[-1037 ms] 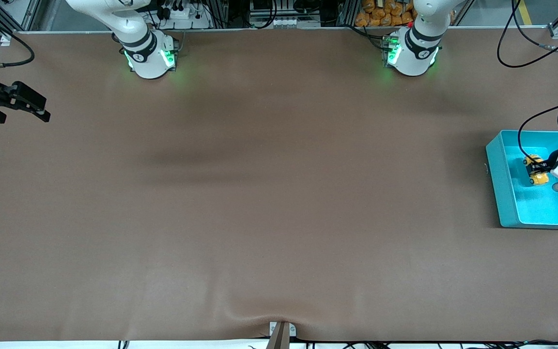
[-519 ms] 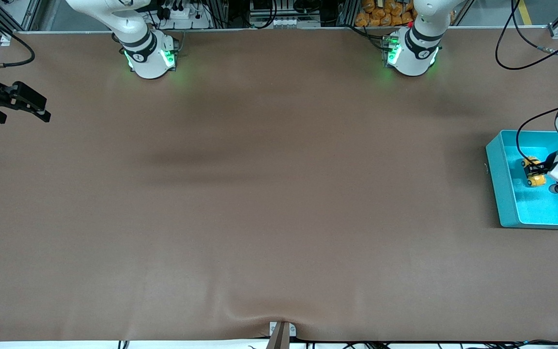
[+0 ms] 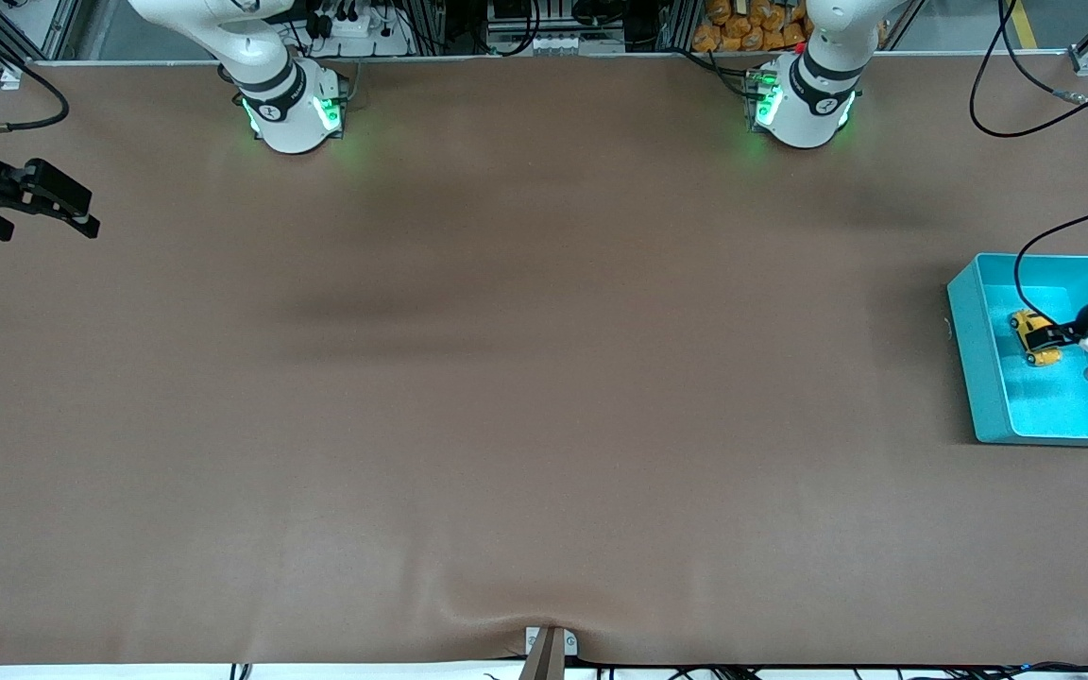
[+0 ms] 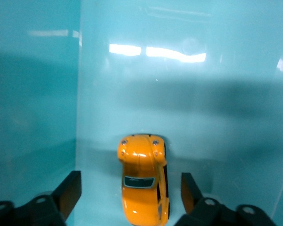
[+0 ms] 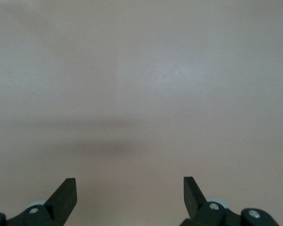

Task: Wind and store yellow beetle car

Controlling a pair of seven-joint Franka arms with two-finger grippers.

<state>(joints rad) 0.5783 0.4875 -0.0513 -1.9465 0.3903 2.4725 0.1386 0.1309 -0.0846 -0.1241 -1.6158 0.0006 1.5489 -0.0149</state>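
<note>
The yellow beetle car point(image 3: 1035, 337) lies on the floor of the turquoise bin point(image 3: 977, 364) at the left arm's end of the table. In the left wrist view the car point(image 4: 143, 181) rests on its wheels on the bin floor point(image 4: 217, 141), between my fingers and touching neither. My left gripper point(image 3: 1061, 332) hangs open just over the car inside the bin; in its wrist view point(image 4: 130, 188) the jaws stand wide apart. My right gripper point(image 3: 79, 212) is open and empty, waiting over the right arm's end of the table, and its wrist view point(image 5: 129, 190) shows only bare table.
The brown table mat point(image 3: 525, 378) spreads between the two arms. The bin's walls point(image 4: 33, 94) stand close around the left gripper. A black cable point(image 3: 1026, 255) loops from the left wrist over the bin.
My left gripper has opened and let go of the car, which now rests on the bin floor, slightly turned. The left wrist has drawn back a little. The right arm has not moved.
</note>
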